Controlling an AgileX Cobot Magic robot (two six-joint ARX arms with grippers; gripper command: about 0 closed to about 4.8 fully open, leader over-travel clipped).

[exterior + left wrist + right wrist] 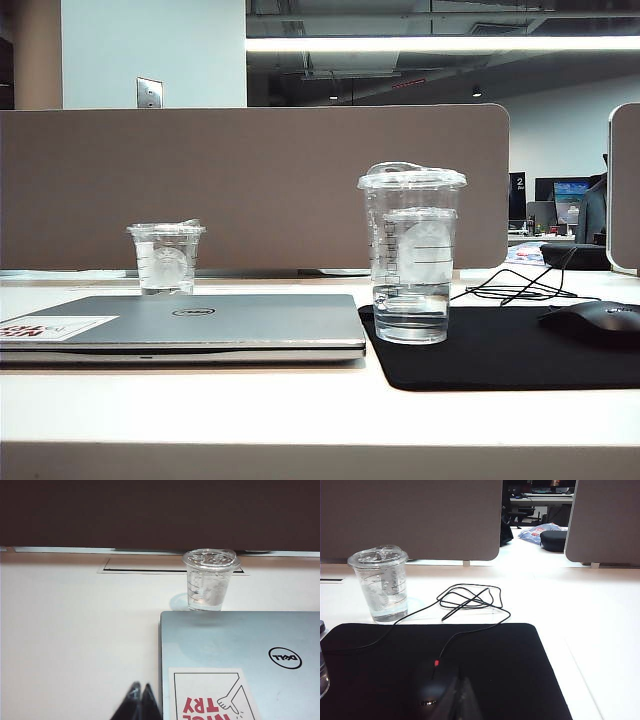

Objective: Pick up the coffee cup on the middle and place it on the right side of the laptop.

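Coffee cup [411, 258], the tall clear plastic one with a lid, stands on the black mouse mat [500, 350], just right of the closed silver laptop [200, 322]. Left gripper [140, 696] and right gripper [461, 692] are both pinched together, raised above the table and holding nothing. The right one should open wide and grab the cup's middle gently.

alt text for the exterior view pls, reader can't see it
A tall clear plastic coffee cup with a lid and a little clear liquid stands on a black mouse mat, right of a closed silver-grey Dell laptop. A short clear cup stands behind the laptop; a black mouse lies at right. No gripper shows.
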